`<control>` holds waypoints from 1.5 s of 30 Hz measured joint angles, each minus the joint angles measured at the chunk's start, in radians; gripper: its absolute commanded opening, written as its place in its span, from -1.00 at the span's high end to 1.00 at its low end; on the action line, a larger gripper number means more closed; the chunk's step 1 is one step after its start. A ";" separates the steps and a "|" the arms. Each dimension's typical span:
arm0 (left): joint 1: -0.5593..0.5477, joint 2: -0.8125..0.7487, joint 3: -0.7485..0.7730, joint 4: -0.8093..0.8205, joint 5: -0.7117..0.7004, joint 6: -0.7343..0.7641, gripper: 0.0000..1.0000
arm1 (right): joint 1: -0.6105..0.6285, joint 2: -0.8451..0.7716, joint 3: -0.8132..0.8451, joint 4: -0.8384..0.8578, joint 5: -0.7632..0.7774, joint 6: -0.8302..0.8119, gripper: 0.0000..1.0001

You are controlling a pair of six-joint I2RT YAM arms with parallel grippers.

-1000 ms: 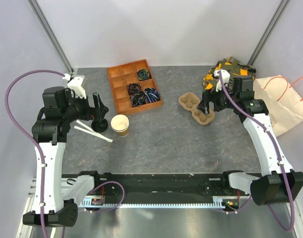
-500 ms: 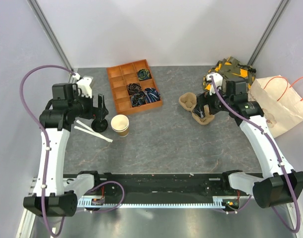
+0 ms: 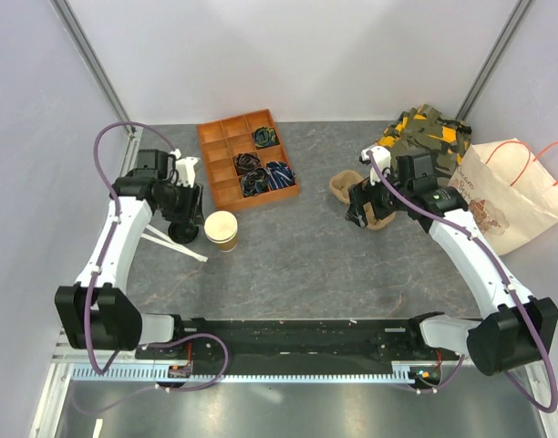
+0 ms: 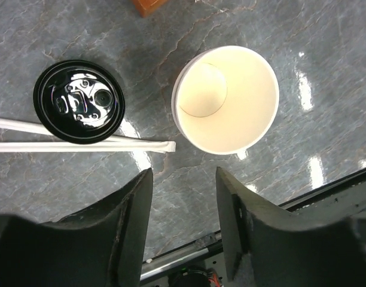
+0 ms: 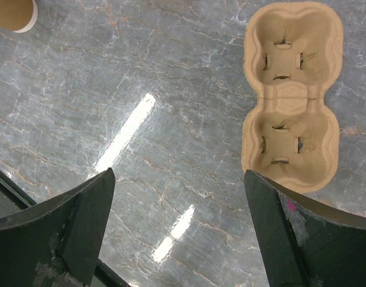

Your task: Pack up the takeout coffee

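The jaws of the left gripper are seen released, parted with only bare tabletop between them and nothing grasped. Just beyond them in the left wrist view, a round black lid is laid flat on the tabletop to one side, and an open paper cup with a cream inside is stood upright to the other. The two are near each other but apart. No lidded cup is seen, so the takeout coffee is found as these two separate parts at the left of the tabletop. Two paper-wrapped straws are laid side by side, and the lid's edge is overlapped onto the upper one. The jaws of the right gripper are spread wide and held over bare tabletop, with nothing grasped. A moulded pulp carrier is seen just beside one finger, both pockets unfilled. Further out, an orange divided tray is set behind the cup, and a camouflage cloth and a paper bag are placed at the far right.
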 measured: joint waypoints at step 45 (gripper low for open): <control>-0.092 0.241 0.052 0.069 -0.066 -0.061 0.76 | 0.003 -0.023 -0.031 0.004 -0.013 -0.006 -0.96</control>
